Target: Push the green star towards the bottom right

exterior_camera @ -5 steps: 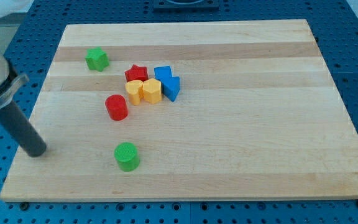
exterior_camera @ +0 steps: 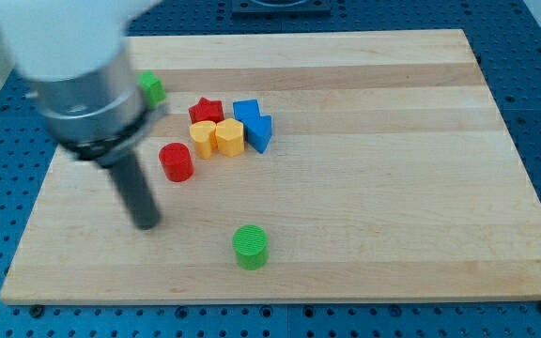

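My tip (exterior_camera: 146, 223), a bare dark rod grasping nothing, stands at six o'clock of the half-hidden green star block (exterior_camera: 152, 88), so approaching directly risks knocking the red cylinder block (exterior_camera: 176, 161) instead.

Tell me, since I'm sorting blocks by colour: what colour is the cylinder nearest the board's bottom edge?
Green. The cylinder shows clearly in the camera view, the only one available.

Red star (exterior_camera: 206, 110), yellow pair, blue blocks clustered (touching); red cylinder (exterior_camera: 176, 161); green cylinder (exterior_camera: 250, 246) apart
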`<control>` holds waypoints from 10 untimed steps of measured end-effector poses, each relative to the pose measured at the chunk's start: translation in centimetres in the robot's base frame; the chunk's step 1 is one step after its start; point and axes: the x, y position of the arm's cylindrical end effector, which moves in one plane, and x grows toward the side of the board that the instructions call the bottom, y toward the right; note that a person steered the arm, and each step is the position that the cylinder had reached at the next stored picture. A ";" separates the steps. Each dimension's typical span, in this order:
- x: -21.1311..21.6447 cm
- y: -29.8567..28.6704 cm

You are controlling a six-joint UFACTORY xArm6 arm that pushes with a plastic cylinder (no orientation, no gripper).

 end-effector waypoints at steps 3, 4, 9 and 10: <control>3.3 22.1; 2.7 26.9; -3.8 24.6; -2.9 28.5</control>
